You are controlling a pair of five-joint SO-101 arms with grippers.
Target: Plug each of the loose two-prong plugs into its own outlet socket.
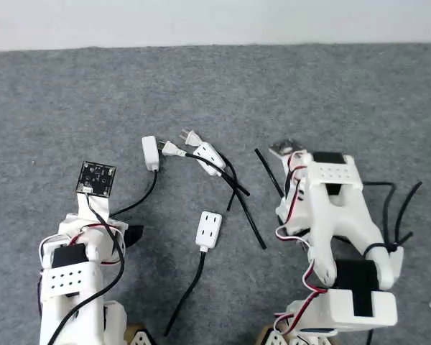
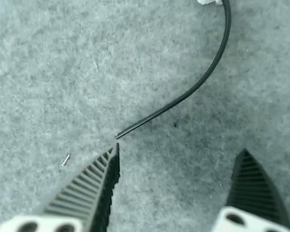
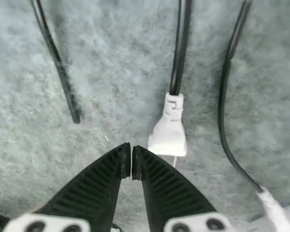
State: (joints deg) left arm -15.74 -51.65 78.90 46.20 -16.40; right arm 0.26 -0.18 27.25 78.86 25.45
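Two loose plugs [image 1: 171, 149] lie on the table [image 1: 57, 93] just beyond the white socket block [image 1: 209, 229], neither one seated. To the block's right, the right claw [image 3: 131, 147] is pinched together on nothing, its tips just beside a white plug [image 3: 169, 131]. To the block's left, the left claw [image 2: 180, 149] gapes wide over a cable end [image 2: 118, 137]. Pressing in while closed would likely shove that plug aside or snag the crossed cables.
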